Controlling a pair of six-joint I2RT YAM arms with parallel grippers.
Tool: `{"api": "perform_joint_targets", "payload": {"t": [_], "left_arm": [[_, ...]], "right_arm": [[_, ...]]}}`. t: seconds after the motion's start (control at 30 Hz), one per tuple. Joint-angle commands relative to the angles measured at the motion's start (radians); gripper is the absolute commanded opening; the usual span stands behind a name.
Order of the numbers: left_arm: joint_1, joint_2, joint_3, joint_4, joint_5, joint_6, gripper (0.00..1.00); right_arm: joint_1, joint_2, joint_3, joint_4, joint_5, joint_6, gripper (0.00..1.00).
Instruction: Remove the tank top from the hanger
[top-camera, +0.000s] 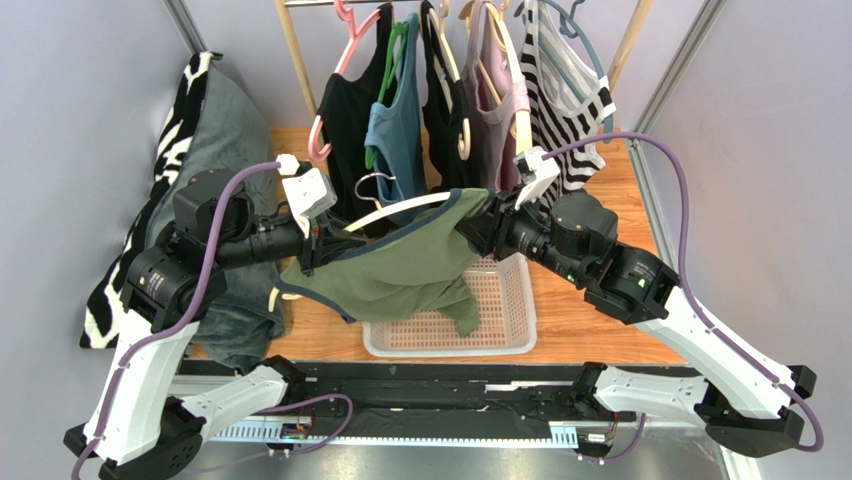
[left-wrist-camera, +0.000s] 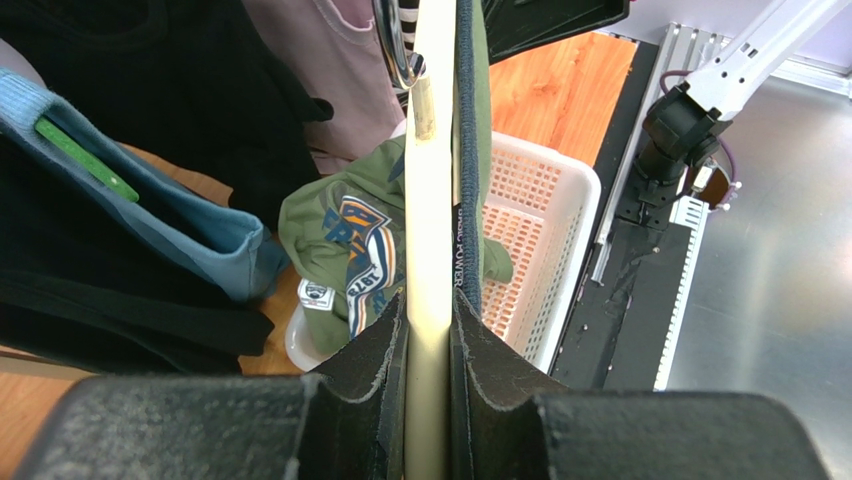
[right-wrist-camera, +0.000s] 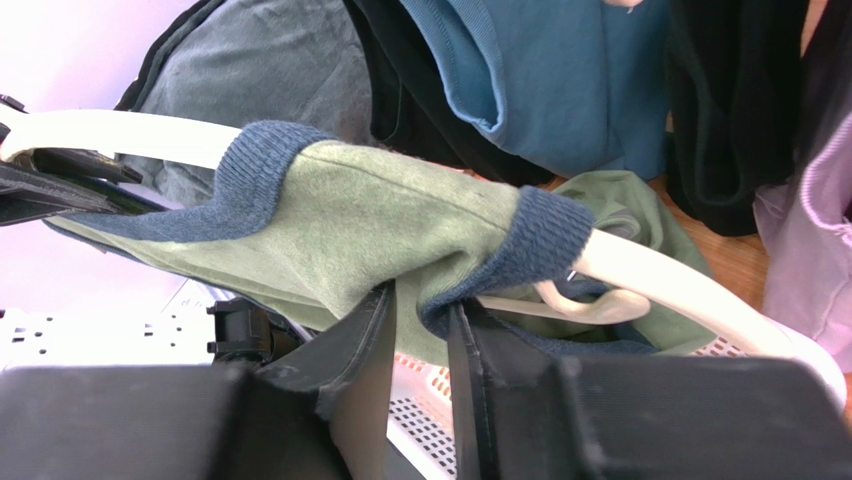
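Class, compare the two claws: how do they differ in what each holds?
The left claw clamps the cream hanger; the right claw pinches the green tank top. The left claw sits near the hanger's middle, the right claw at its right. Both are closed.

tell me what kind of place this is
Likely a lab cell staged as a laundry corner: a rack hung with tops, a white basket on a wooden table, and bare grey walls close around.
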Motion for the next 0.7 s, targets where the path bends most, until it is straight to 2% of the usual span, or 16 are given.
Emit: {"api": "perform_joint_targets", "payload": {"t": [0.0, 0.1, 0.13, 0.23, 0.37, 0.53, 0.67], "left_arm": [[0.002, -0.005, 0.027, 0.054, 0.02, 0.02, 0.0], [0.002, -0.002, 0.027, 0.054, 0.023, 0.02, 0.0], [0.002, -0.002, 0.028, 0.055, 0.023, 0.02, 0.0], [0.002, -0.004, 0.023, 0.055, 0.02, 0.02, 0.0], [0.002, -0.009, 0.016, 0.054, 0.009, 0.025, 0.0], [0.001, -0.016, 0.013, 0.049, 0.006, 0.033, 0.0], [0.002, -0.024, 0.013, 0.044, 0.006, 0.033, 0.0]], "right_arm": [[0.001, -0.007, 0.042, 0.039, -0.05, 0.019, 0.24], [0.001, -0.006, 0.051, 0.056, -0.076, 0.017, 0.17], [0.0, -0.004, 0.066, 0.064, -0.081, 0.013, 0.11], [0.001, 0.001, 0.105, 0.052, -0.083, -0.001, 0.0], [0.0, -0.016, 0.186, 0.018, -0.018, -0.023, 0.0], [-0.002, -0.055, 0.226, -0.014, 0.186, -0.015, 0.0], [-0.028, -0.02, 0.257, -0.098, 0.316, 0.028, 0.0]]}}
